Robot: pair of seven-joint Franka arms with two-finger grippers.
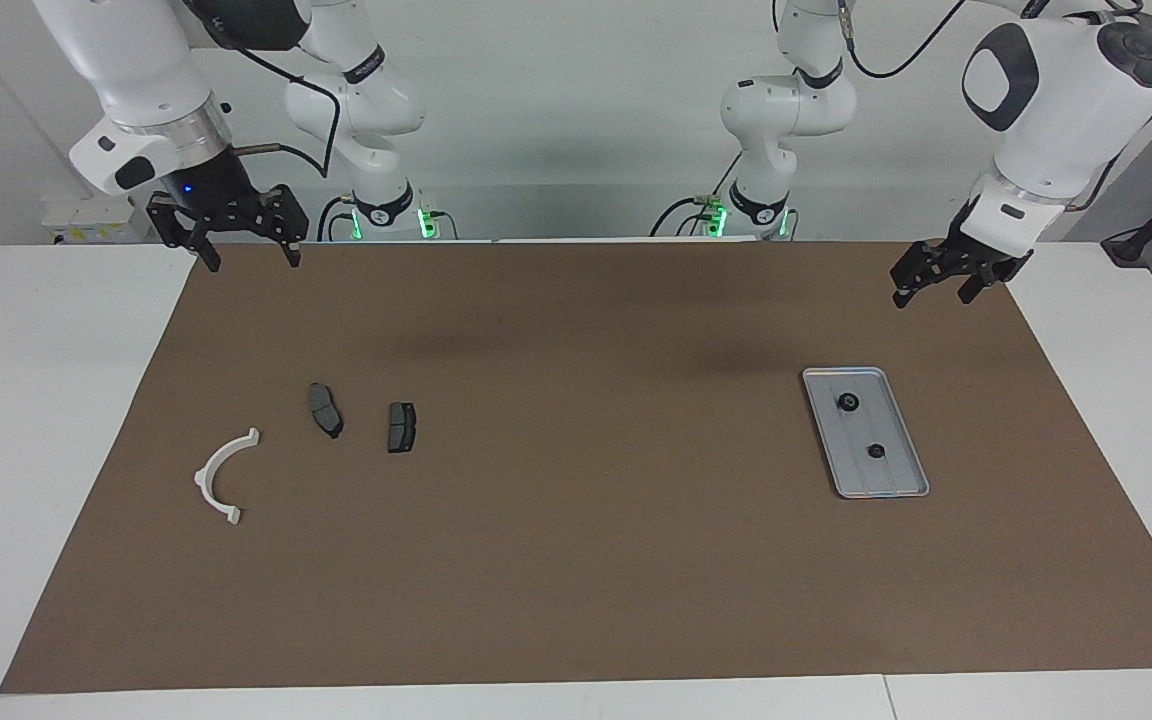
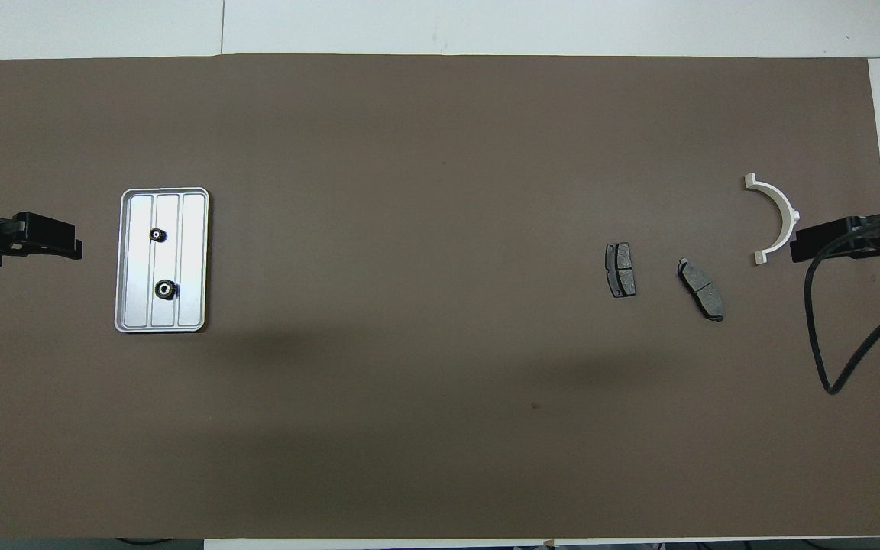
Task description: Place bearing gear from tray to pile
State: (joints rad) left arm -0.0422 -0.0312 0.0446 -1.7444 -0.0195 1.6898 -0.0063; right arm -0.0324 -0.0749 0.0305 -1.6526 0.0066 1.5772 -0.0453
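2 gears (image 1: 848, 402) (image 1: 875, 451) lie in the tray (image 1: 894, 486), toward the left arm's end; the pile (image 1: 401, 427) has none, so nothing is moved yet. Left gripper (image 1: 941, 281) hangs released over the mat near the tray; right gripper (image 1: 248, 245) waits, released.

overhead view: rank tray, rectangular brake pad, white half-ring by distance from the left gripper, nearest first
From the left gripper:
1. Tray, at the left arm's end, two gears on it.
2. Rectangular brake pad, toward the right arm's end.
3. White half-ring, beside the right gripper.
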